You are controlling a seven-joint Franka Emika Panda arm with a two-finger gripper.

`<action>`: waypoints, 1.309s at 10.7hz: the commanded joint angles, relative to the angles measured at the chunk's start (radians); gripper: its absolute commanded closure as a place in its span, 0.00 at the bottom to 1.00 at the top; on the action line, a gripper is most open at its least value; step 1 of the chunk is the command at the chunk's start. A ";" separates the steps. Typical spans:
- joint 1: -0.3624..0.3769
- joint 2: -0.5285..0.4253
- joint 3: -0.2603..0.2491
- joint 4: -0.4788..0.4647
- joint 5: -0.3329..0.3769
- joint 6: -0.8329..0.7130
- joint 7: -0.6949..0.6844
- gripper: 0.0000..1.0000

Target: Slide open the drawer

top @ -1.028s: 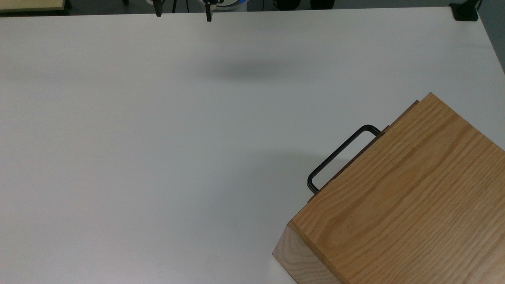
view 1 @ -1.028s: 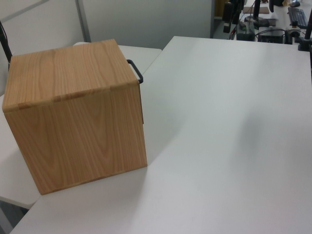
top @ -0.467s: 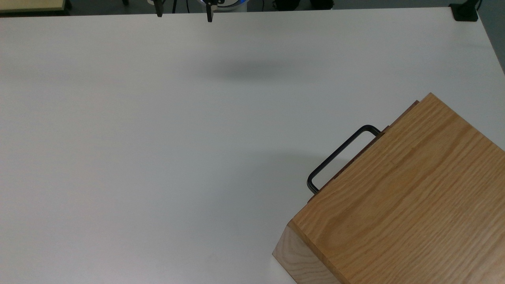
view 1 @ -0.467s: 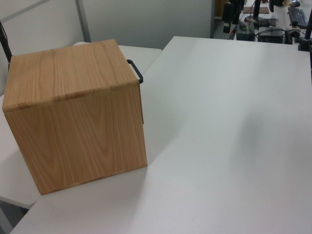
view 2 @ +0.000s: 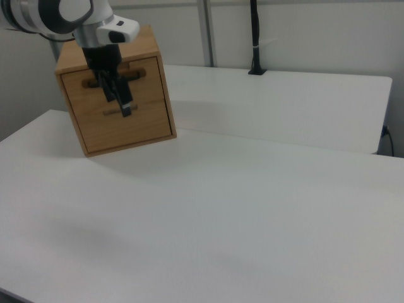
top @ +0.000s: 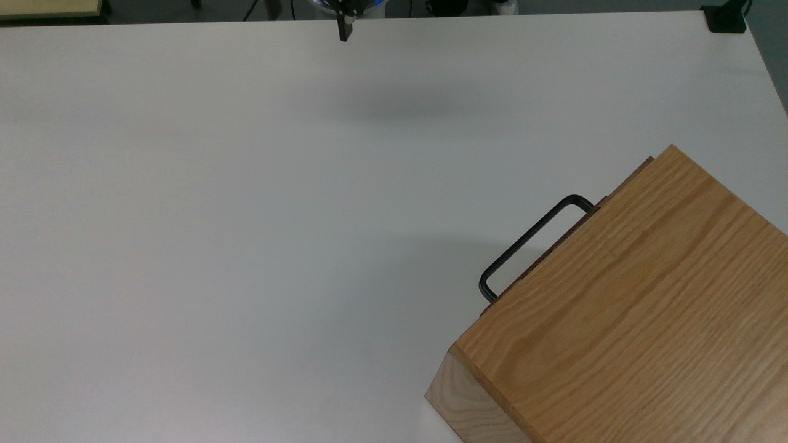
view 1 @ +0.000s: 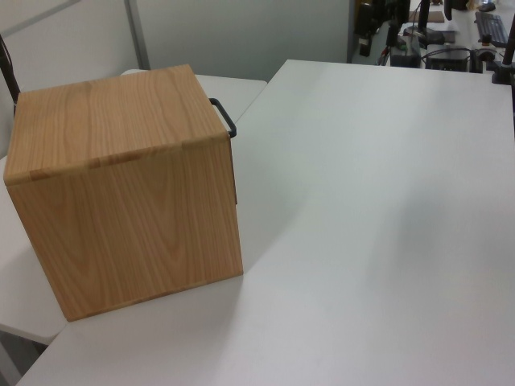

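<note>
An oak-grain cabinet [top: 622, 307] stands at the bottom right of the top view, with the drawer shut in it. The drawer's flat front [view 2: 142, 95] stands slightly proud of the casing. Its thin black U-shaped handle [top: 529, 246] juts toward the middle of the table and also shows in the left view as the handle [view 1: 226, 117]. My gripper [top: 345, 31] hangs at the table's far edge, well away from the handle. In the right view the gripper [view 2: 126, 108] overlaps the cabinet front but is nearer the camera. The white arm [view 2: 69, 16] reaches in from the upper left.
The white table [top: 246, 215] spreads wide between the gripper and the cabinet. A black clamp [top: 726, 18] sits on its far right corner. A black post [view 2: 254, 38] rises behind the table. A second white table [view 1: 233, 88] adjoins behind the cabinet.
In the top view the gripper has shifted right along the far table edge and turned. The cabinet, the drawer and its handle have not moved.
</note>
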 commanded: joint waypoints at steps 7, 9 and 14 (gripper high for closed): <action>0.002 0.123 0.079 0.034 0.233 0.459 0.484 0.00; 0.016 0.173 0.082 0.084 0.323 0.584 0.490 0.00; 0.073 0.295 0.117 0.092 0.322 0.904 0.487 0.53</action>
